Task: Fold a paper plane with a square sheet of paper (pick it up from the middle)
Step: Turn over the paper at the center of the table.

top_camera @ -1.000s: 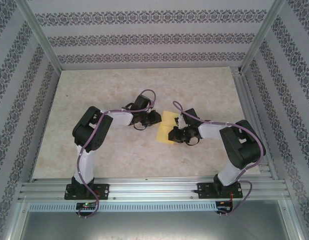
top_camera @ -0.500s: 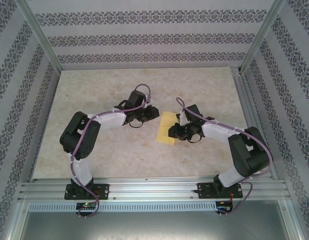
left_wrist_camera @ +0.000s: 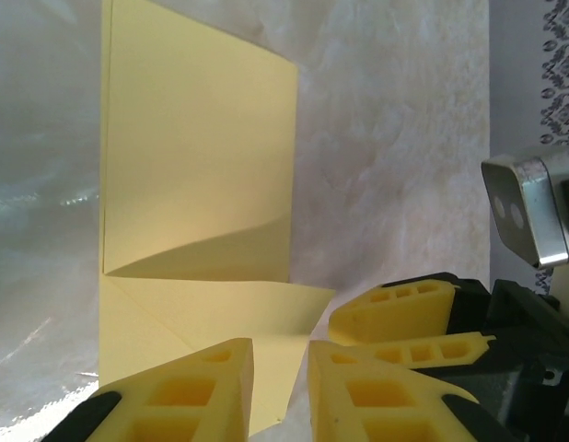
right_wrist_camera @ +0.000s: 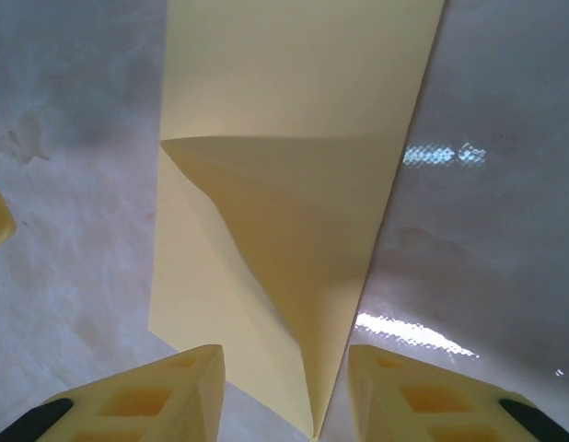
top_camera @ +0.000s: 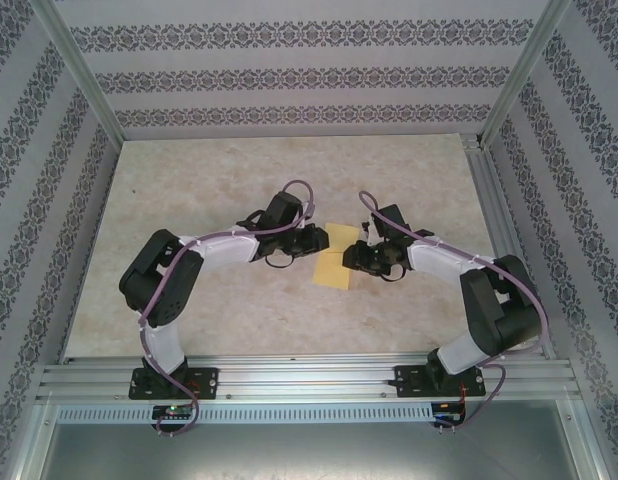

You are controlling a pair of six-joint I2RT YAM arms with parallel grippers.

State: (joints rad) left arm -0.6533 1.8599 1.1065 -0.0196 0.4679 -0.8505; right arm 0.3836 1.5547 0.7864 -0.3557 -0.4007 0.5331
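The square sheet of paper (top_camera: pixel 334 262) lies on the table between the two arms, pale yellow, folded into a narrow rectangle with a diagonal corner flap that stands up a little. My left gripper (top_camera: pixel 317 239) is at its far left edge. In the left wrist view the paper (left_wrist_camera: pixel 197 166) runs away from the gripper (left_wrist_camera: pixel 282 354), whose fingers stand a little apart over the flap's corner. My right gripper (top_camera: pixel 357 256) is at the paper's right edge. In the right wrist view it (right_wrist_camera: pixel 284 364) is open, with the pointed tip of the paper (right_wrist_camera: pixel 294 110) between its fingers, untouched.
The marble-patterned tabletop (top_camera: pixel 219 180) has free room on all sides of the paper. Aluminium frame rails (top_camera: pixel 309 378) run along the near edge, and patterned walls stand on three sides. The right gripper's finger (left_wrist_camera: pixel 404 308) sits close beside my left one.
The right gripper has opened and let go of the paper, which now lies flatter. The left gripper swung away and has come back to the paper's far left edge.
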